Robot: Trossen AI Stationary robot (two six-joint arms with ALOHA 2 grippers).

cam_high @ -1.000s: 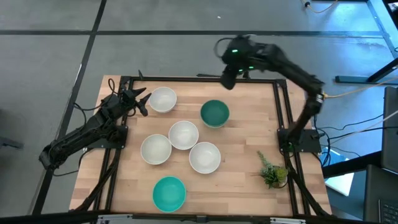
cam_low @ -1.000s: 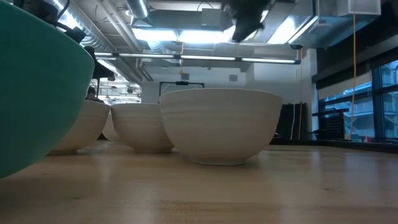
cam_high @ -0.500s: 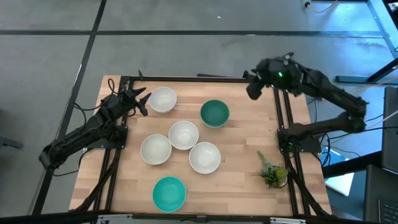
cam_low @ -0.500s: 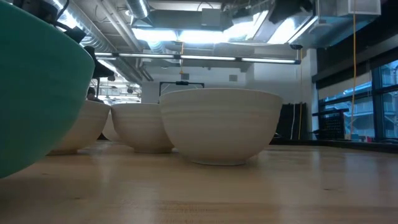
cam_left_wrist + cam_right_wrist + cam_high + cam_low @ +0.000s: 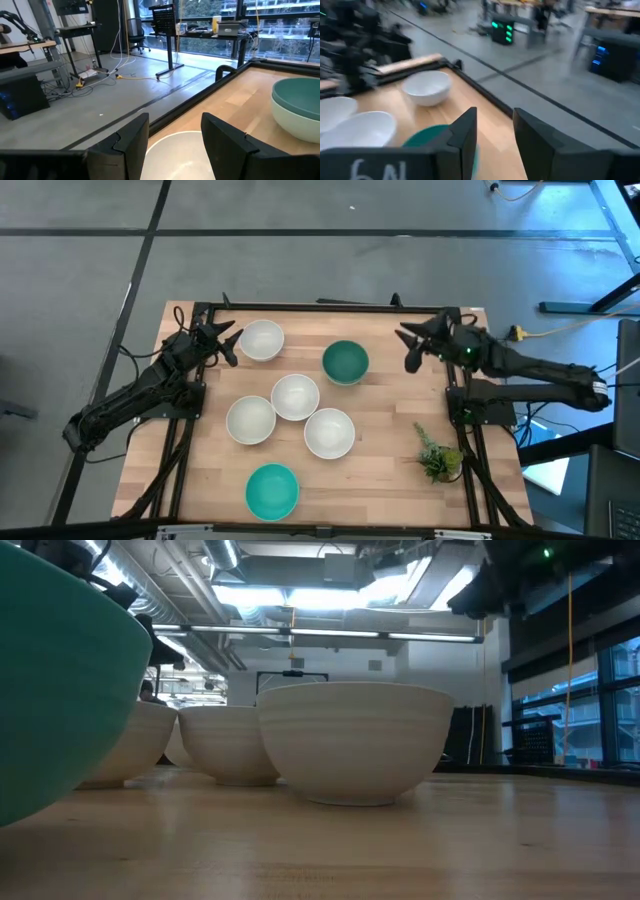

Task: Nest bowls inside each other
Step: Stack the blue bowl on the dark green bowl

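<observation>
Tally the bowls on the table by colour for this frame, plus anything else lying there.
White bowls: 5
Dark teal bowl: 1
Bright turquoise bowl: 1
Green plant sprig: 1
Total: 8 things, 7 of them bowls

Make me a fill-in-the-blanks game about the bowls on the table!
1. The number of white bowls lying open on the table is ____.
2. The bowl nearest the right gripper is the dark ____ one.
3. The left gripper sits right next to a ____ bowl.
4. The small green plant sprig lies on the ____ arm's side of the table.

Missing words: four; teal; white; right
</observation>
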